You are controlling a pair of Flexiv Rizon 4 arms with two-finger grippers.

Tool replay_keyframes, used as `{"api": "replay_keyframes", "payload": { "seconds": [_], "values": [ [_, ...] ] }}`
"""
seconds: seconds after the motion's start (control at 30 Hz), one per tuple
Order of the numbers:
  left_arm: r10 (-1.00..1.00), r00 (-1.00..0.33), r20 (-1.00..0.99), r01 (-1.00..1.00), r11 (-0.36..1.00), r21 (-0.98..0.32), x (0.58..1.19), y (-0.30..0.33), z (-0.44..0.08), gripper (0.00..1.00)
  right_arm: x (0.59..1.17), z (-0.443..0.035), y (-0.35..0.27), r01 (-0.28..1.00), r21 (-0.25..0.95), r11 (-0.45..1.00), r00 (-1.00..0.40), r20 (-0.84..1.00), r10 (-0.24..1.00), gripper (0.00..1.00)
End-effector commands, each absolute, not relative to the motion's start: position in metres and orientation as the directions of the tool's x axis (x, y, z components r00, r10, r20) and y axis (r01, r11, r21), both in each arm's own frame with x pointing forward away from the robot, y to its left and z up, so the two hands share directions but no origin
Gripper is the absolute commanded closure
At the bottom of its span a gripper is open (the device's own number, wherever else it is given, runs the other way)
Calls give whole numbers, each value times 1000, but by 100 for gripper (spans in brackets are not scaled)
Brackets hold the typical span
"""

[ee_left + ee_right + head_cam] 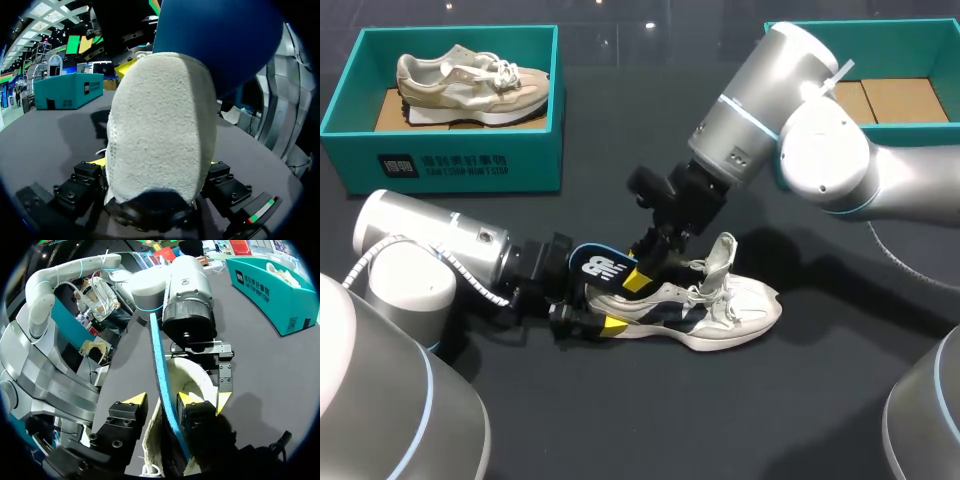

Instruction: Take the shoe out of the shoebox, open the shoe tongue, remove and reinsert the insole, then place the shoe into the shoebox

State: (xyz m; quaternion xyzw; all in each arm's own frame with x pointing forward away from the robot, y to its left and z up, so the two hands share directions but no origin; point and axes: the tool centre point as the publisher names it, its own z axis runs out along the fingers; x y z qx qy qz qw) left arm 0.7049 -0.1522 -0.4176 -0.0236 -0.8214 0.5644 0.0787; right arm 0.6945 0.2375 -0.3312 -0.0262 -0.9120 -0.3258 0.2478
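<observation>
White-and-navy mesh sneaker (pixel 730 310) is seen upright on its sole on the dark desk (pixel 620 420), outside both boxes. Its heel is toward the left arm and its tongue is pulled up.

Left gripper (pixel 595 322) is placed low at the heel. In the left wrist view the white heel fills the gap and the fingers (pixel 100 161) are pressed on it from both sides, so the sneaker is pinched.

Blue foam insole (pixel 598 265) is seen standing up out of the heel opening, tilted back over the left gripper.

Right gripper (pixel 642 272) comes in from above at the insole. In the right wrist view its fingers (pixel 135 400) are spread. The insole (pixel 162 385) runs edge-on between them, against one finger, with a gap to the other.

Teal cardboard shoebox (pixel 440 165) at back left holds a beige suede sneaker (pixel 470 85). Second teal shoebox (pixel 890 25) at back right is partly hidden by the right arm; brown cardboard is visible inside.
</observation>
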Motion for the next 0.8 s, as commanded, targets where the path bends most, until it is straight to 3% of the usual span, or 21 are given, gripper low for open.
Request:
{"api": "replay_keyframes", "payload": {
  "seconds": [0.03, 0.17, 0.3, 0.37, 0.67, 0.8],
  "values": [
    [128, -986, 103, -50, 363, -931, 705, -153, -419, 100, 692, -335, 242, 210, 582, 786, -875, 470, -113, 65],
    [128, -986, 103, -50, 363, -931, 705, -153, -419, 100, 690, -336, 244, 211, 584, 784, -874, 471, -115, 71],
    [128, -986, 103, -50, 363, -931, 705, -153, -419, 100, 688, -334, 247, 206, 585, 785, -877, 466, -117, 86],
    [128, -986, 103, -50, 363, -931, 705, -153, -419, 100, 687, -333, 249, 201, 585, 786, -879, 462, -119, 100],
    [128, -986, 103, -50, 363, -931, 705, -153, -419, 100, 685, -326, 259, 171, 595, 786, -889, 436, -137, 100],
    [128, -986, 103, -50, 363, -931, 705, -153, -419, 100, 688, -299, 268, 78, 658, 749, -906, 361, -223, 100]
  ]
}}
